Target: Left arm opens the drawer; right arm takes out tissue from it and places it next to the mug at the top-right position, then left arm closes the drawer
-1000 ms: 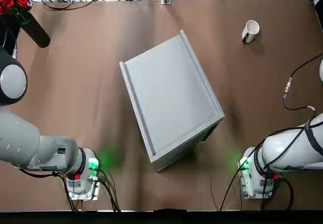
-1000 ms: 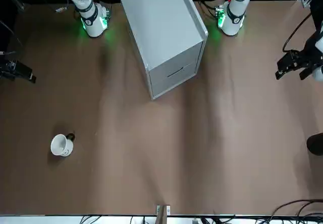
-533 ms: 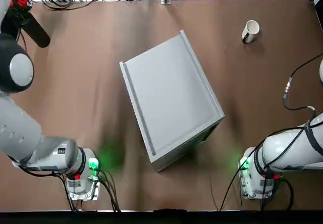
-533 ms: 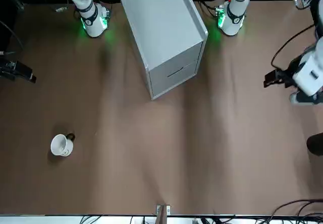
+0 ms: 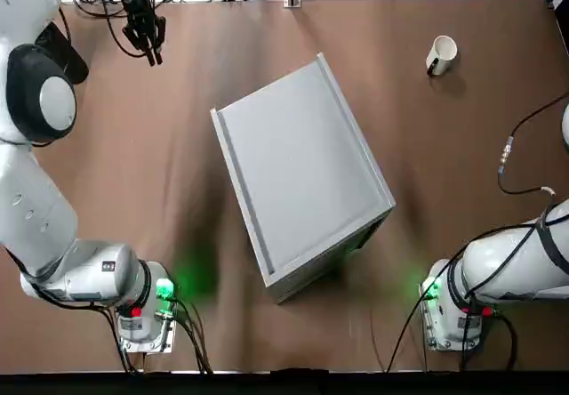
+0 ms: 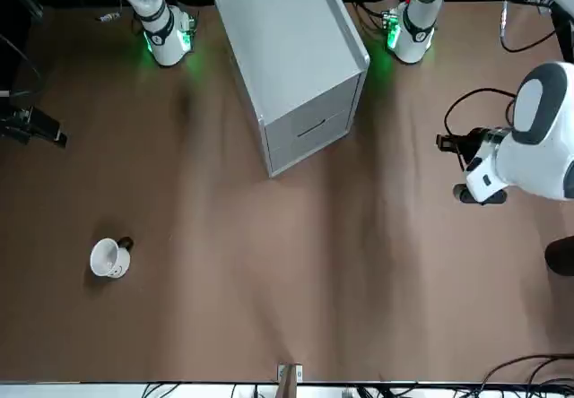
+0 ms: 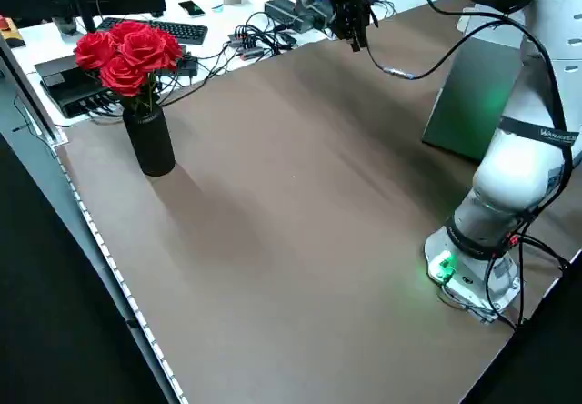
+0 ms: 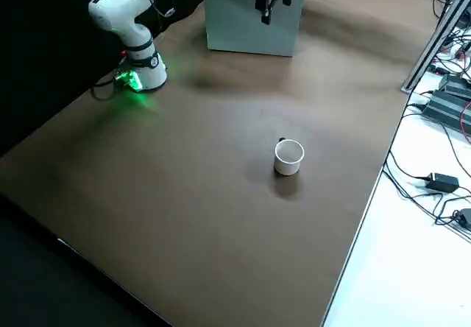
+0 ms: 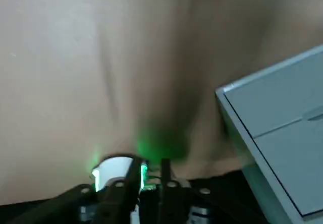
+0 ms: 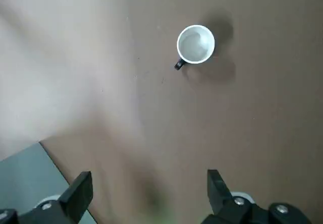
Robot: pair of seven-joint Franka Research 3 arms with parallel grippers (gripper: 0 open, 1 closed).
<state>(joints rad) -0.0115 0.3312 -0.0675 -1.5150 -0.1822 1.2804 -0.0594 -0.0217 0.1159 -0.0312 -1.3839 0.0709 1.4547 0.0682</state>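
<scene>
In the last second the left arm (image 5: pixel 40 190) has swung in from the counter's (image 5: pixel 160 146) left edge. Its gripper (image 5: pixel 145 32), out of the top view before, now hangs over the far-left part of the counter, well apart from the cabinet (image 5: pixel 298 173). In the front view it sits off to the side of the drawer (image 6: pixel 309 129) front, with bare counter between them. Its jaws are nearly together: the left wrist view shows them. Nothing else has moved. The drawer is flush in the cabinet, handle untouched. The mug (image 5: pixel 440 54) stands alone at the far right. The tissue is nowhere in view; we judge it is inside the shut drawer. The right arm (image 5: pixel 511 266) stays parked at the right side. Its gripper (image 10: pixel 146 193) is high above the counter with jaws wide apart and empty, looking down on the mug. We read this as the start of the opening step: the left gripper is heading round to the drawer face and has yet to line up with the handle. Everything after that remains to be done.
</scene>
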